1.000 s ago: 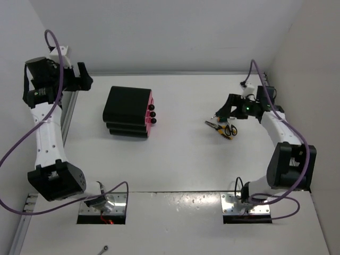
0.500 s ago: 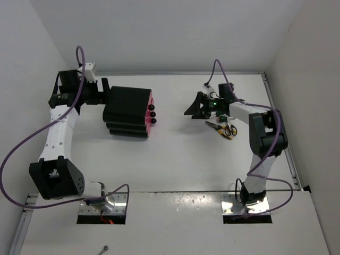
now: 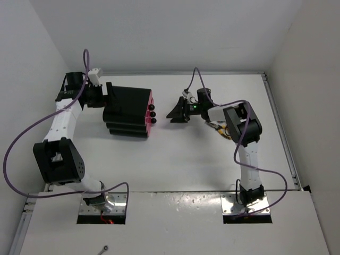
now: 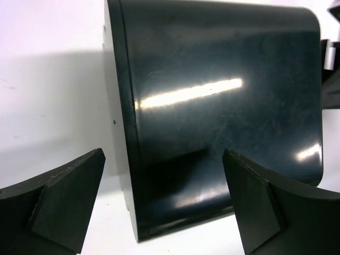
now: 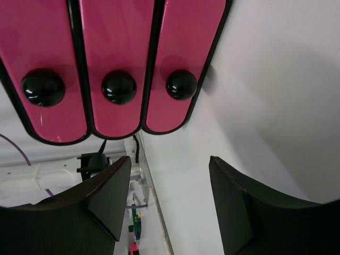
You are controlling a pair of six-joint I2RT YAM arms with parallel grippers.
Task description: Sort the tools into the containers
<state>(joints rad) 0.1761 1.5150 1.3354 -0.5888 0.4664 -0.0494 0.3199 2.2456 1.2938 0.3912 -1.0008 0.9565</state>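
The black cabinet (image 3: 126, 110) stands left of centre with three shut magenta-pink drawers (image 3: 149, 112) and their black knobs (image 3: 153, 113) facing right. My left gripper (image 3: 106, 94) is open at the cabinet's back left corner. The left wrist view shows the glossy black cabinet back (image 4: 223, 106) between its open fingers (image 4: 64, 212). My right gripper (image 3: 172, 114) is open and empty, a short gap right of the knobs. The right wrist view shows the three drawers (image 5: 53, 42) and knobs (image 5: 119, 86) ahead of the right gripper (image 5: 170, 164). The tools (image 3: 227, 131) lie behind the right forearm, partly hidden.
White walls close the table at the back and on both sides. A metal rail (image 3: 68, 114) runs along the left edge by the left arm. The arm base plates (image 3: 103, 207) sit at the near edge. Purple cables loop off both arms.
My left gripper has swung right to the cabinet's back. My right gripper has moved left, away from the tools, toward the drawer fronts. The tools and cabinet have not moved.
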